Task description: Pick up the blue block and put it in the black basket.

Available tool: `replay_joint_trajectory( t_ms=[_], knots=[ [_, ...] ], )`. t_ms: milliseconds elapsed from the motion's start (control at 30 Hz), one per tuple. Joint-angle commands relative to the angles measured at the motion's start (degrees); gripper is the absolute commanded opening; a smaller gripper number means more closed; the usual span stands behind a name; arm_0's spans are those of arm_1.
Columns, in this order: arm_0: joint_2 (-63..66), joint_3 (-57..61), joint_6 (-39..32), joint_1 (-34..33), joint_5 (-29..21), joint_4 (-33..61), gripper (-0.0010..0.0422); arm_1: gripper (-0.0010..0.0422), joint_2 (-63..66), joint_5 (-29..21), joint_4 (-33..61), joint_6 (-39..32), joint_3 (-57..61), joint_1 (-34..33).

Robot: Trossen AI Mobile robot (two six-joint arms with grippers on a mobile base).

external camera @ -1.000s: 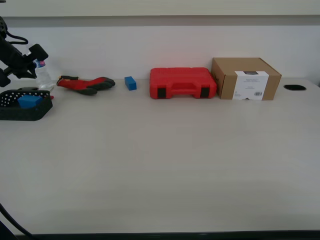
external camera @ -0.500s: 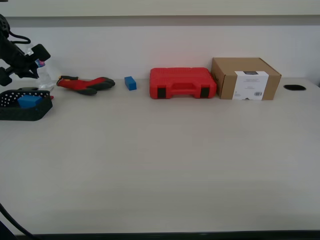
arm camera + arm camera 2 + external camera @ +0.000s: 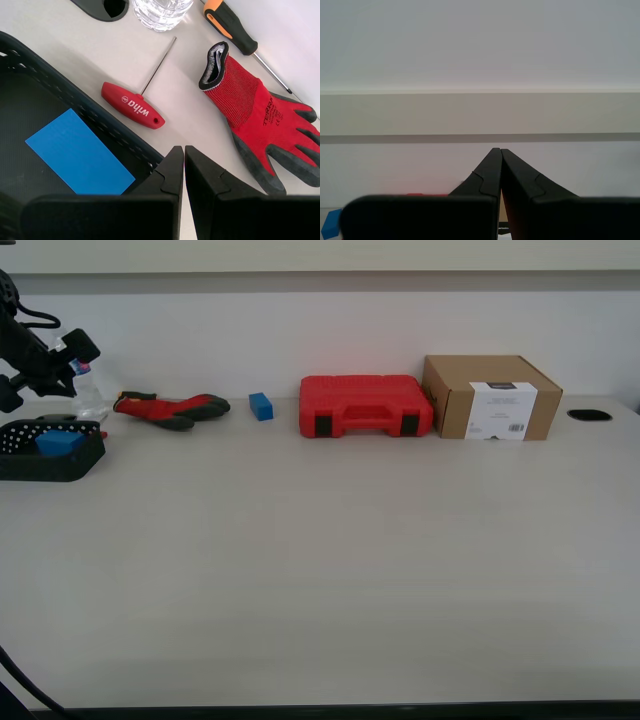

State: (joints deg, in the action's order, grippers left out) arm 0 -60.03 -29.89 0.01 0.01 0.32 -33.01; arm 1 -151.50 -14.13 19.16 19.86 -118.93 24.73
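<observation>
Two blue blocks show on the table (image 3: 320, 570) — the wider blue block (image 3: 58, 443) lies flat inside the black basket (image 3: 60, 468) at the exterior view's far left, and a smaller upright blue block (image 3: 261, 406) stands well apart, at about 2 o'clock from the basket. My first gripper (image 3: 181, 155) hangs above the basket's far rim, jaws clenched together with nothing between them. Its wrist view shows the blue block (image 3: 79, 154) resting on the basket floor, clear of the perforated wall (image 3: 95, 122). Just outside that wall lies a red T-handle hex key (image 3: 132, 104), near a clear plastic bottle, a screwdriver (image 3: 232, 25) with an orange and black handle, and a red and grey work glove (image 3: 255, 112).

From the basket, the glove (image 3: 170, 408) sits at about 2 o'clock, then the small block, then a red tool case (image 3: 364, 406), then a cardboard box (image 3: 490, 397) just beside the case. A dark oval hole (image 3: 588, 415) marks the table at far right.

My second gripper (image 3: 500, 157) faces a pale wall, jaws clamped shut and empty.
</observation>
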Motion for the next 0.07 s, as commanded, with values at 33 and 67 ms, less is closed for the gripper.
replay_joint_trajectory(
  t_ms=[33, 67],
  knots=[
    [-0.02, -0.11, 0.0, 0.04, 0.0, -0.24, 0.0, 0.0, 0.02, 0.07, -0.07, 0.09, 0.0, -0.04],
    [-0.02, -0.11, 0.0, 0.04, 0.0, -0.24, 0.0, 0.0, 0.02, 0.07, -0.07, 0.09, 0.0, -0.04]
  ],
)
